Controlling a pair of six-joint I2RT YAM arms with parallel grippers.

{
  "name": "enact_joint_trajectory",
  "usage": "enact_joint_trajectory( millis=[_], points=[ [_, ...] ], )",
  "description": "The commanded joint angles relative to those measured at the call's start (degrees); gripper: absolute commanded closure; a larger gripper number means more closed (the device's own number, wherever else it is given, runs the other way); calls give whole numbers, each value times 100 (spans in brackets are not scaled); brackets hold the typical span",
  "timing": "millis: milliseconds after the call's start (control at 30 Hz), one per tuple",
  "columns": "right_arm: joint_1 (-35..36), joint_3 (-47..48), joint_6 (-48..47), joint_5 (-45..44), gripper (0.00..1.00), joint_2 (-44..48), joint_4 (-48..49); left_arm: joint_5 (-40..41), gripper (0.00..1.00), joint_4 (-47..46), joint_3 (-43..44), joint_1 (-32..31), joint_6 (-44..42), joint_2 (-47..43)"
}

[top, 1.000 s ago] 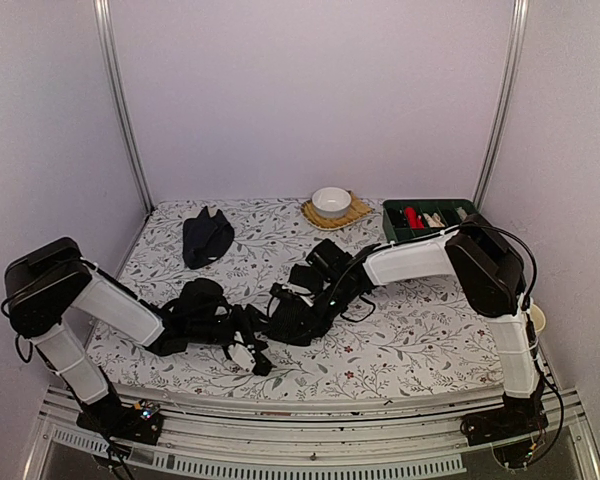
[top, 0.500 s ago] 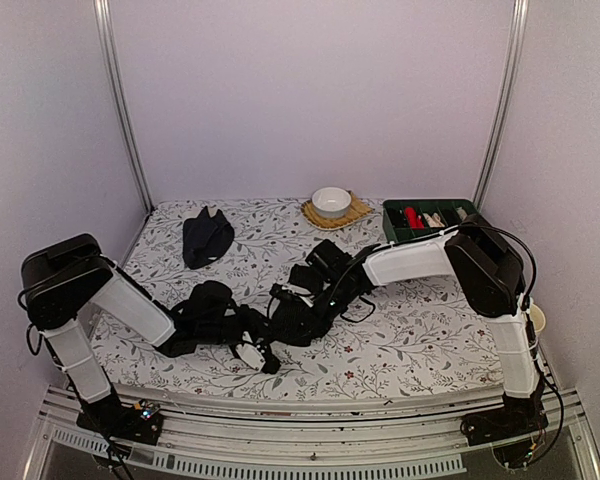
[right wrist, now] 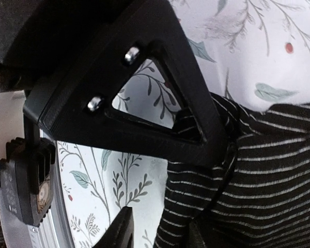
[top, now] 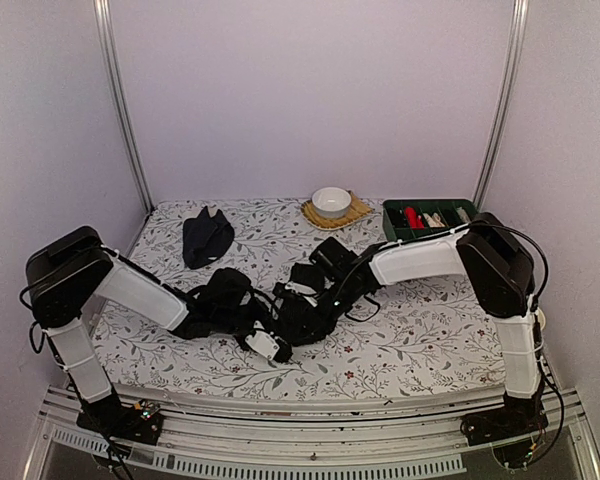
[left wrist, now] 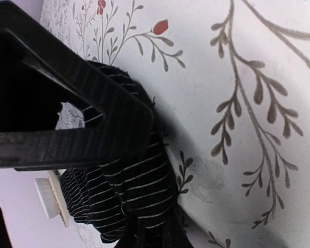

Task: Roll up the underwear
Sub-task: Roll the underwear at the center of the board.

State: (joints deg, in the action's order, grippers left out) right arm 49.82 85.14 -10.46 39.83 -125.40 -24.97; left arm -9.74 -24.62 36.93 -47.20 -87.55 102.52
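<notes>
The left arm has swung in toward the middle of the table's near edge; the left gripper now bears on the striped underwear bunched there, though I cannot tell whether it has clamped; the right gripper has just parted its jaws beside the same cloth; likely a handover of the fold; the second garment lies near the far left corner.
</notes>
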Motion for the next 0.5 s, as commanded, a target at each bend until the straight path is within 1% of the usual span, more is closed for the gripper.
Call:
enact_joint_trajectory(
  millis=[0,67,233,333,467],
  points=[
    [20,-455,-138,-686,57,831,200,-226,100,2582,618,65,621,76],
    [42,-733,-165,-1005,51,1211,366,-406,100,3241,918,116,762,135],
    [185,-1596,-202,-1783,38,2163,862,-959,100,4364,1559,248,1034,312],
    [299,-2278,-194,-2361,35,2714,1204,-1159,100,4903,1947,332,1222,539],
    [796,-2933,-359,-3342,34,3089,1674,-1447,100,5663,2540,440,1441,941]
  ],
)
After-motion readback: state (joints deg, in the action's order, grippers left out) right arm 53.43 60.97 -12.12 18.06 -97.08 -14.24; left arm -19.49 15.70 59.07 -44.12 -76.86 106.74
